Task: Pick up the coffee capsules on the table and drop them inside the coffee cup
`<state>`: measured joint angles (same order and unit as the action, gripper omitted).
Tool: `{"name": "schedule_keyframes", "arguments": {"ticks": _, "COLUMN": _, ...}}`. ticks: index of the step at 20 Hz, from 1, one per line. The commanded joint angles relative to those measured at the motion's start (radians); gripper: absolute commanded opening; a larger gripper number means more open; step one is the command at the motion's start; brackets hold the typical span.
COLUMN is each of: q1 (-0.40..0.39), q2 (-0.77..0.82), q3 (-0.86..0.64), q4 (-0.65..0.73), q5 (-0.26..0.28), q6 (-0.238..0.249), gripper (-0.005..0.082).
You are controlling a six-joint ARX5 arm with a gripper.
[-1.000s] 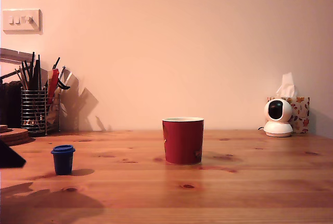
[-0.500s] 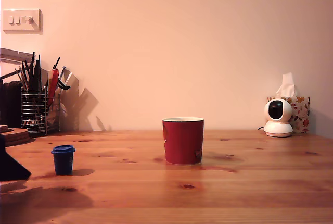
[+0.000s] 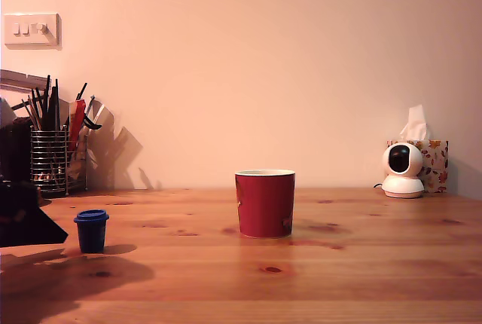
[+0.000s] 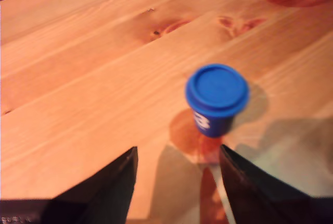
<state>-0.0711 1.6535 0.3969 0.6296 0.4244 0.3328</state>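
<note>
1. Hovering low, the gripper (image 4: 177,193) has its jaws spread, nothing between them.
2. Blue capsule (image 4: 216,98) stands upright on the table (image 4: 78,78), at the gripper's one o'clock.
3. Red cup (image 3: 265,203) sits well apart.

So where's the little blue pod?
In the exterior view, the small dark blue pod stands on the pine table, left of the red cup.

On the table (image 3: 361,271), the cup (image 3: 264,203) stands mid-scene. In the exterior view, the capsule (image 3: 91,230) sits well left of the cup, the utensil holder (image 3: 50,160) behind and left, the camera (image 3: 402,170) and tissue box (image 3: 433,164) far right, behind the cup.
</note>
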Motion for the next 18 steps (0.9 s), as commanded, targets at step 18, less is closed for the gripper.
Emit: {"name": "schedule_keyframes", "arguments": {"ticks": 18, "q1": -0.024, "q2": 0.120, "q3": 0.116, "q4": -0.064, "q5": 0.055, "q6": 0.031, "gripper": 0.0450}}
